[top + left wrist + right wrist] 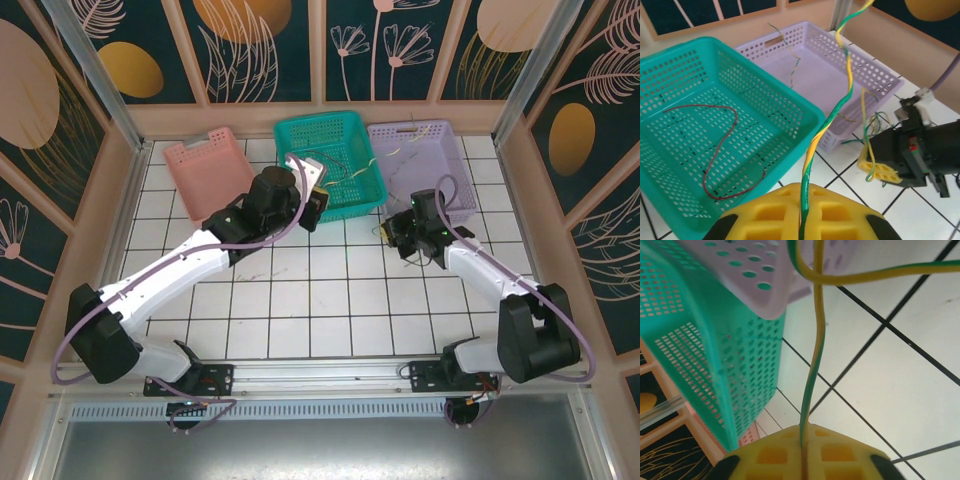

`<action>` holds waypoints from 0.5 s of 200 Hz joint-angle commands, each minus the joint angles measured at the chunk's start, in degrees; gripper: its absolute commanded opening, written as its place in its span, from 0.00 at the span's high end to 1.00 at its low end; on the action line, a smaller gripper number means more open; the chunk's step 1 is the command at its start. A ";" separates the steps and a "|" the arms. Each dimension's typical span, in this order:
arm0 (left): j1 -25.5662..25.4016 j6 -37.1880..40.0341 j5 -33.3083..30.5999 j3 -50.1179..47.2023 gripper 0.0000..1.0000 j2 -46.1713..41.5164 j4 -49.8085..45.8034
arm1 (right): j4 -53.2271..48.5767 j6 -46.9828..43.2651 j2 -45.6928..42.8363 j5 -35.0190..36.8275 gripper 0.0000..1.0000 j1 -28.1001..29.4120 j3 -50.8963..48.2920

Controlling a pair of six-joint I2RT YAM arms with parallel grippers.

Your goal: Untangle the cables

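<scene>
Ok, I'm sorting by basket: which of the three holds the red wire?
The middle, teal basket: the red wire loops across its floor; the lilac basket holds yellow-green wires.

Yellow-green cable (849, 80) and red cable (736, 120); teal basket (805, 112), lilac basket (875, 70).

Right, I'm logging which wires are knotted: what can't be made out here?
- Top view: thin cables in the lilac basket, too small to trace.
- Left wrist view: yellow-green cable in the left pincer, cut off by the top edge.
- Right wrist view: striped wire in the right pincer, also cut off at the top; whether both pincers hold one cable cannot be told.
</scene>
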 commanded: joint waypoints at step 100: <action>0.87 -1.69 11.05 6.60 1.00 5.28 -1.95 | 5.05 -7.97 -22.00 11.57 0.59 0.16 3.25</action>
